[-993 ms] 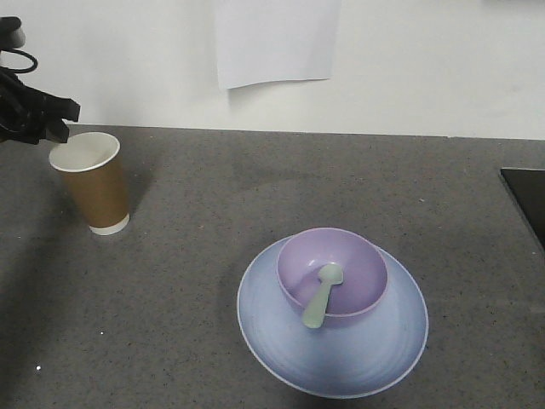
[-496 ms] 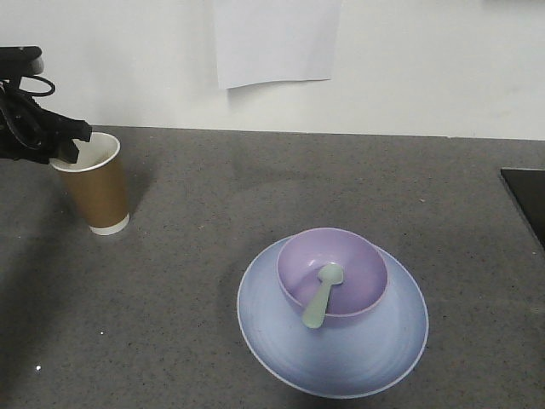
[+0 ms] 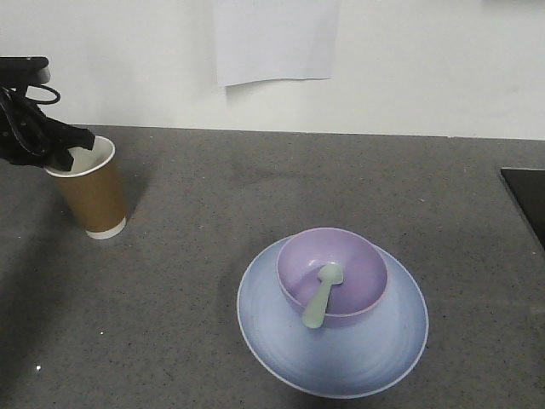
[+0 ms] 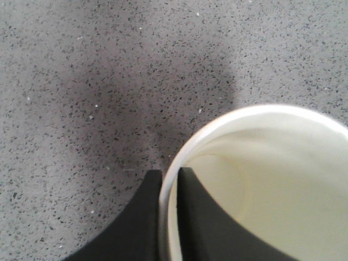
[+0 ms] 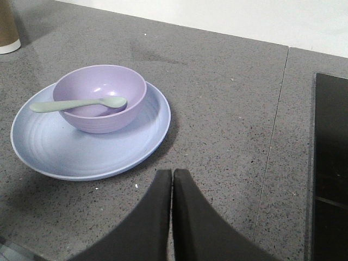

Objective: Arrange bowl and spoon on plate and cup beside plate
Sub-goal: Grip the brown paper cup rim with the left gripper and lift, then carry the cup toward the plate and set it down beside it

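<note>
One gripper, our left point(image 4: 168, 217), now pinches the cup point(image 3: 88, 189) rim, cup tilting slightly; right gripper point(image 5: 172, 217) pressed together; cup relocation beside plate point(image 3: 332, 341) starts.

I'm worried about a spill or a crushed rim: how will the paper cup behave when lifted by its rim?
The cup looks empty in the left wrist view, so it is probably light. The left gripper pinches only its thin wall, which may flex or dent. Tall and narrow-based, it could tip if dragged across the countertop.

front view high over the counter point(image 3: 213, 187), wrist views close, perhaps sharing the cup point(image 3: 89, 192).
</note>
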You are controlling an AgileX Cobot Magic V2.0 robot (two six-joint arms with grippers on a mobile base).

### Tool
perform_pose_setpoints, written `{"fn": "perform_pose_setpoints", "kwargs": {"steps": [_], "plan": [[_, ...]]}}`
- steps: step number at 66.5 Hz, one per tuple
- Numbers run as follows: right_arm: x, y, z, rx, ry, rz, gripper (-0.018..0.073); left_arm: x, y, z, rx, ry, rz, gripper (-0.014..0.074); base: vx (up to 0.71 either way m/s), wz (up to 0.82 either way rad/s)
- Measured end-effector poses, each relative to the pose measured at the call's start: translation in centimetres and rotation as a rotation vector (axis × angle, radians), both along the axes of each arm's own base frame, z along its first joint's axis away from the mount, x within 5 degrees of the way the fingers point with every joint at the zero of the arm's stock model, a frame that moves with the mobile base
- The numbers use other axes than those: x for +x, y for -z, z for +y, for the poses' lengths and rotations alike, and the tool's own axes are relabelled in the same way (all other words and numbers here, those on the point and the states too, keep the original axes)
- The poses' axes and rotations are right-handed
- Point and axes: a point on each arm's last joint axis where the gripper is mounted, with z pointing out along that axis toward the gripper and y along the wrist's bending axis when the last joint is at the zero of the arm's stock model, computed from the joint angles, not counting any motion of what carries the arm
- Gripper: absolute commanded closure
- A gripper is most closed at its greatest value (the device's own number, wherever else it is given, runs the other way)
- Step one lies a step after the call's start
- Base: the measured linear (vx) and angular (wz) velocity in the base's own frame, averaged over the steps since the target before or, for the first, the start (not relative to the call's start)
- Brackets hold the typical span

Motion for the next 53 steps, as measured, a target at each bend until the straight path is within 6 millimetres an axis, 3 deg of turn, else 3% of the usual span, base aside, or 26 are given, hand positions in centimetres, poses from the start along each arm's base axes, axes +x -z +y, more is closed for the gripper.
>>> {"fn": "perform_pose_setpoints", "kwargs": {"steps": [11,25,38,53], "plan": [[0.0,0.0,0.0,0.0,0.0,0.0,0.0565,-0.6,-1.2,-0.2,-0.011,0.012,-0.026,0.0604,0.0,0.0],[0.0,0.0,0.0,0.0,0.0,0.0,0.0565,-3.4,-5.0,-1.9,-0.138,0.127,-0.055,0.0604,0.0,0.0],[0.0,0.0,0.0,0.001,-0.001,0.0,0.0565,-6.3,-6.7,-6.4,-0.206,0.365,0.015,0.0604,0.0,0.0],[-0.1,0.0,0.2,0.021,-0.016,0.007,0.0565,-7.8,-5.9,-11.4,-0.172,0.52,0.059,0.0604,0.0,0.0]]}}
